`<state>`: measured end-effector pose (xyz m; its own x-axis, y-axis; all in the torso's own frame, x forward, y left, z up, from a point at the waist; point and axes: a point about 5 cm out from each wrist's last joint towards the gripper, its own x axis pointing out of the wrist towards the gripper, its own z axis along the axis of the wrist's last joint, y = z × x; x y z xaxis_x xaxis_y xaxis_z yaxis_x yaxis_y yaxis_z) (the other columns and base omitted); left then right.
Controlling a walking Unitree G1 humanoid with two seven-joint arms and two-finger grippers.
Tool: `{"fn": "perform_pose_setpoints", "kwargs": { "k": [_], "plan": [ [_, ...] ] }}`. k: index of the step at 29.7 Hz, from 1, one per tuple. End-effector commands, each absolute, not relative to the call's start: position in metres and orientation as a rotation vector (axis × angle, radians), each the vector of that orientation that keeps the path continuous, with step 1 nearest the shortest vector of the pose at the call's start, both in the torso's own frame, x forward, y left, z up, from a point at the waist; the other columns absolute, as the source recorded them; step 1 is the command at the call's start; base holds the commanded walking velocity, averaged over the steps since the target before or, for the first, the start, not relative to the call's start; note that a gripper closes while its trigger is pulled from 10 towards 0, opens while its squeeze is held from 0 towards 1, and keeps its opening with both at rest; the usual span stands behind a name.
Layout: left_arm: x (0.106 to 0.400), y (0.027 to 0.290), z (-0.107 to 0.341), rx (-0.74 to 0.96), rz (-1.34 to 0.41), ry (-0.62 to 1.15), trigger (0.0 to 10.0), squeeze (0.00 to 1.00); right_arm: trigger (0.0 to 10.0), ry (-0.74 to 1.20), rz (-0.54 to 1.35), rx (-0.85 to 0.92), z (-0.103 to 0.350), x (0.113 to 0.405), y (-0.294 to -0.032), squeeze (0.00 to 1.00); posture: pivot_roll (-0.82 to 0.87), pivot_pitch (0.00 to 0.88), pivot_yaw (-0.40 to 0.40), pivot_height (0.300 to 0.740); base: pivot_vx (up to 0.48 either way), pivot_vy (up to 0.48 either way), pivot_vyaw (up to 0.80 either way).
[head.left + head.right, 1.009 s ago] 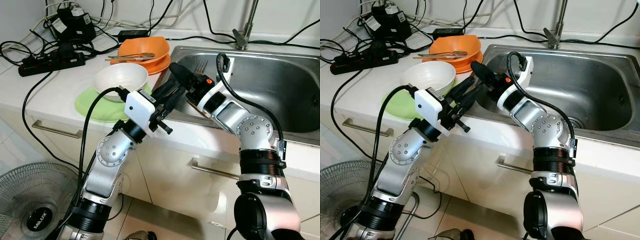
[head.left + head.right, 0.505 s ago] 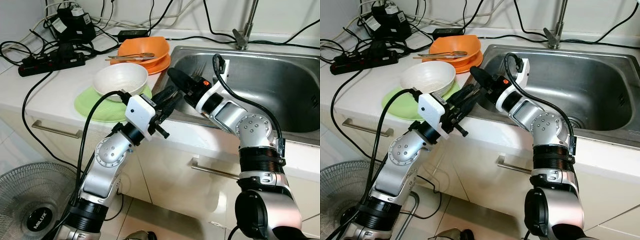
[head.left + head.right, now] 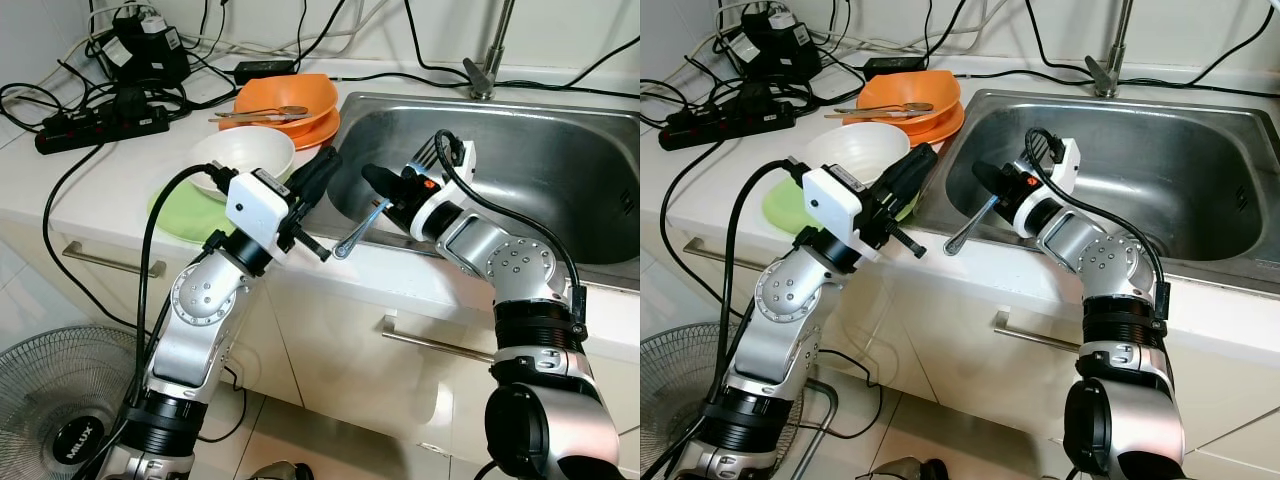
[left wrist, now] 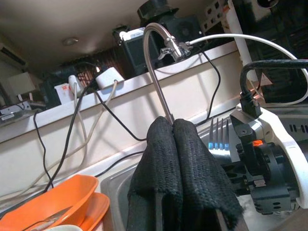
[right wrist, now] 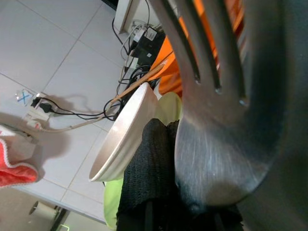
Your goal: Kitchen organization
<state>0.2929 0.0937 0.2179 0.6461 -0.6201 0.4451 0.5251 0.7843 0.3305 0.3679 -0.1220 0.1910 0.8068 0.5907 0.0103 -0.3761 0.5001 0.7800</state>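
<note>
Right gripper (image 3: pixel 378 185) reached across the front edge of the sink (image 3: pixel 560 150), clamped on a fork (image 3: pixel 385 205): tines up by its wrist, handle sloping down past the fingertips toward the counter lip. Left gripper (image 3: pixel 318 172) was raised just beside that handle, fingers pressed together, holding nothing. White bowl (image 3: pixel 240 155) on a green plate (image 3: pixel 190 215) sat behind the left gripper; orange bowls (image 3: pixel 290 100) beyond. Fan (image 3: pixel 75 420) on the floor read "MILUX".

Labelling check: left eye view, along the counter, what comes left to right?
Black power strip → white bowl on the green plate → left gripper → fork in the right gripper → steel sink.
</note>
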Motion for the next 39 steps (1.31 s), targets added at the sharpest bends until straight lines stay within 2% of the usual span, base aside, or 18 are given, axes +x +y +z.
{"fn": "perform_pose_setpoints", "kwargs": {
  "k": [1,7,8,9,10,11,12,21,32,39],
  "plan": [
    [0.293,0.096,0.22,0.188,-0.649,-0.58,0.0,0.0,0.0,0.278,0.586,0.85,0.193,0.37,-0.119,0.0,-0.02,0.042,0.123,0.74,0.0,0.0,0.0],
    [0.295,0.096,0.218,0.171,-0.636,-0.564,0.0,0.0,0.0,0.274,0.56,0.841,0.191,0.371,-0.121,0.0,-0.02,0.043,0.122,0.74,0.0,0.0,0.0],
    [0.295,0.096,0.217,0.161,-0.636,-0.549,0.0,0.54,0.0,0.276,0.552,0.841,0.19,0.372,-0.121,0.0,-0.02,0.043,0.122,0.74,0.0,0.0,0.0],
    [0.296,0.096,0.216,0.154,-0.636,-0.539,0.0,0.54,0.0,0.278,0.548,0.842,0.19,0.372,-0.121,0.0,-0.02,0.043,0.122,0.74,0.0,0.0,0.0],
    [0.296,0.096,0.213,0.138,-0.634,-0.519,4.7,1.0,0.0,0.278,0.545,0.841,0.189,0.372,-0.121,0.0,-0.02,0.043,0.122,0.74,0.0,0.0,0.0],
    [0.296,0.095,0.211,0.127,-0.633,-0.506,4.7,1.0,0.0,0.279,0.544,0.84,0.189,0.372,-0.121,0.0,-0.02,0.043,0.122,0.74,0.0,0.0,0.0],
    [0.296,0.095,0.209,0.104,-0.629,-0.492,10.0,1.0,0.0,0.277,0.538,0.839,0.189,0.373,-0.121,0.0,-0.02,0.042,0.122,0.74,0.0,0.0,0.0],
    [0.297,0.094,0.2,0.037,-0.629,-0.414,10.0,1.0,0.0,0.249,0.433,0.827,0.187,0.381,-0.13,0.0,-0.02,0.042,0.118,0.74,0.0,0.0,0.0],
    [0.294,0.093,0.195,0.006,-0.641,-0.369,10.0,1.0,0.0,0.125,0.218,0.869,0.195,0.4,-0.145,0.0,0.0,0.043,0.12,0.74,0.0,0.0,0.0],
    [0.288,0.084,0.184,-0.015,-0.709,-0.285,10.0,1.0,0.0,0.079,0.057,0.893,0.195,0.408,-0.152,0.0,0.0,0.047,0.119,0.74,0.0,0.0,0.0]
  ]
}}
